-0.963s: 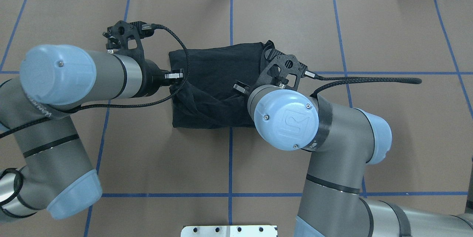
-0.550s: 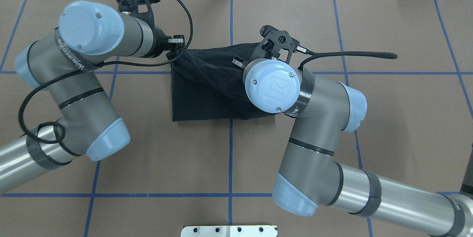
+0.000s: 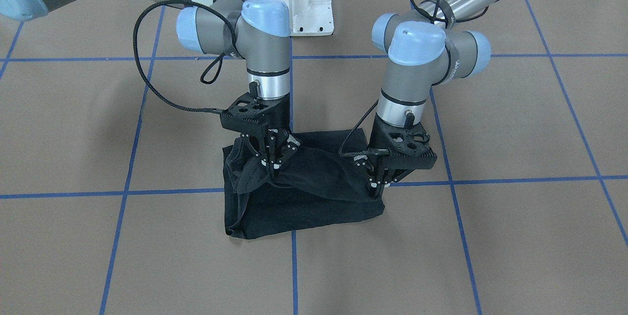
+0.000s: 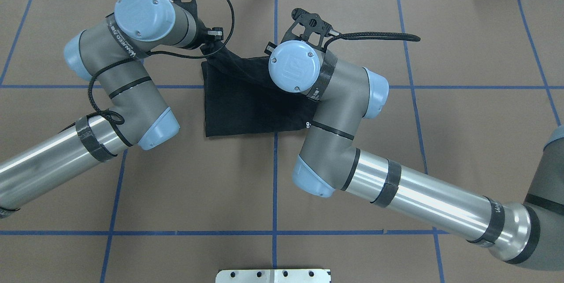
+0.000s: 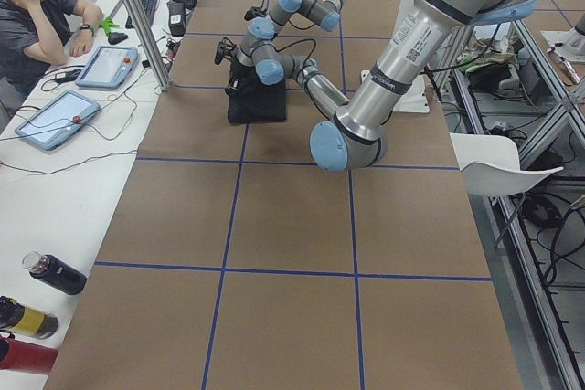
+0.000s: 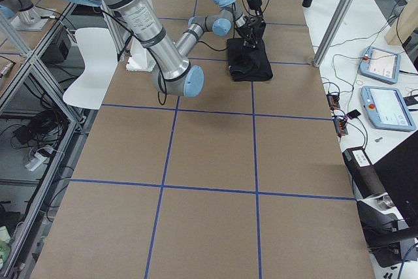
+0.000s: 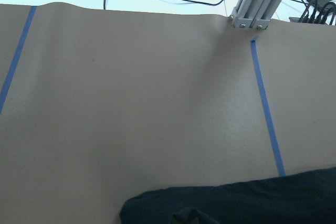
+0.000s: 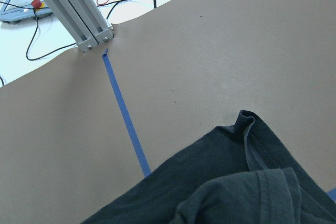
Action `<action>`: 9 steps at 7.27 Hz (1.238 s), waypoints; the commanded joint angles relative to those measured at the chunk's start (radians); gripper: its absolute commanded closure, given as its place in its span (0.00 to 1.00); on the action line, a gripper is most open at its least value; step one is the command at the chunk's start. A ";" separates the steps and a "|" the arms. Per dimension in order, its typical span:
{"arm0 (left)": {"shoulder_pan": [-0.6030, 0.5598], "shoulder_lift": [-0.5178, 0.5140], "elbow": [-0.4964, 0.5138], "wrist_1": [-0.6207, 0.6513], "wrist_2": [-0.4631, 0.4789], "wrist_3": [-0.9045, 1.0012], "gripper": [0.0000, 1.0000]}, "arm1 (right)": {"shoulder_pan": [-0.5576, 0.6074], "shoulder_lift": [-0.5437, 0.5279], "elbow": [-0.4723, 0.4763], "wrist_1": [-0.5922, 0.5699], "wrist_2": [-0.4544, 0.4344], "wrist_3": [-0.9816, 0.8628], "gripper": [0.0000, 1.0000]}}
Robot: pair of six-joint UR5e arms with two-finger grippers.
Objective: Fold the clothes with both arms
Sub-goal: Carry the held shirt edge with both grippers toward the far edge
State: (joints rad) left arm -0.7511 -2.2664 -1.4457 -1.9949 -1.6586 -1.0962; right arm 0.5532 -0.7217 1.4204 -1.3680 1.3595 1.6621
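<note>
Brown-paper table (image 4: 462,142) with a blue tape grid. Left arm (image 4: 128,93) and right arm (image 4: 396,195) both reach toward the far middle.

Black T-shirt (image 4: 238,106) sits across the centre tape line in the far half, down to a compact rectangle with no print showing. Its top layer is tented up between the 2 claws.

Left gripper (image 3: 379,185) is pressed together on fabric at the shirt's left edge. Right gripper (image 3: 271,170) pinches a bunched fold near the right edge, with loose hem hanging beside it.

Risks as I see them:
- The right side is wadded, so laying it down as is would bake in a crooked fold.
- Uneven travel between the 2 arms would drag the bottom layers off square.
- A thin pinch on the left could slip.
- The left wrist cable (image 3: 351,136) hangs close over the cloth and could snag it.
</note>
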 commanded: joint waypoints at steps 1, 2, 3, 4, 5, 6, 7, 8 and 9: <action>-0.002 -0.007 0.070 -0.051 -0.001 0.006 1.00 | 0.020 0.013 -0.064 0.044 0.021 -0.025 1.00; -0.002 -0.007 0.071 -0.053 -0.003 0.006 1.00 | 0.027 0.013 -0.066 0.044 0.024 -0.028 1.00; 0.001 -0.002 0.071 -0.070 -0.003 0.006 0.09 | 0.054 0.025 -0.070 0.044 0.064 -0.033 0.34; -0.001 0.005 0.070 -0.111 -0.004 0.015 0.00 | 0.094 0.047 -0.086 0.043 0.148 -0.089 0.01; -0.007 0.007 0.062 -0.111 -0.013 0.047 0.00 | 0.131 0.057 -0.089 0.043 0.202 -0.123 0.00; -0.025 0.013 0.047 -0.107 -0.086 0.076 0.00 | 0.157 0.080 -0.087 0.024 0.281 -0.140 0.00; -0.046 0.083 -0.032 -0.113 -0.124 0.151 0.00 | 0.151 0.080 -0.084 0.020 0.280 -0.139 0.00; -0.066 0.126 -0.091 -0.113 -0.130 0.215 0.00 | 0.116 0.073 -0.081 0.020 0.267 -0.130 0.00; -0.068 0.143 -0.102 -0.113 -0.145 0.222 0.00 | 0.021 0.071 -0.093 0.020 0.134 -0.127 0.00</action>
State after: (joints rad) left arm -0.8083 -2.1576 -1.5114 -2.1069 -1.7835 -0.9096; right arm 0.6570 -0.6480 1.3349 -1.3472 1.5950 1.5312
